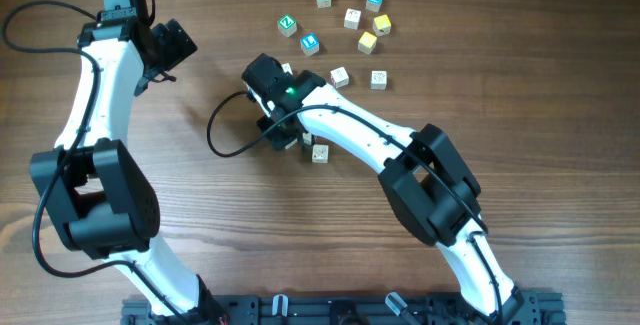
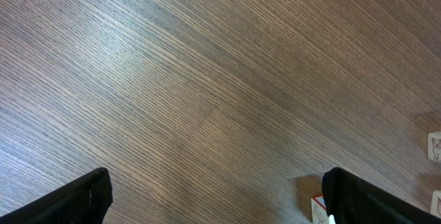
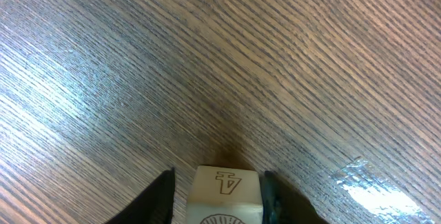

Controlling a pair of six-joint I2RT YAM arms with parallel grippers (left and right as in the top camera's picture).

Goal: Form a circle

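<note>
Cream-faced letter cubes (image 1: 339, 76) and some green, blue and yellow ones (image 1: 367, 41), upright, apart in a loose scatter

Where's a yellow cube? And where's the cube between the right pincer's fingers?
yellow cube (image 1: 367, 41): overhead view, on its top face.
cube between the right pincer's fingers (image 3: 226, 184): right wrist view, on its printed face.

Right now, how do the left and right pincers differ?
The left pincer stands wide open; the right pincer is much narrower. The left one frames only tabletop; the right one flanks a cream cube, though a firm grip is unclear. Both point down, but only the right one is close to the tabletop.
</note>
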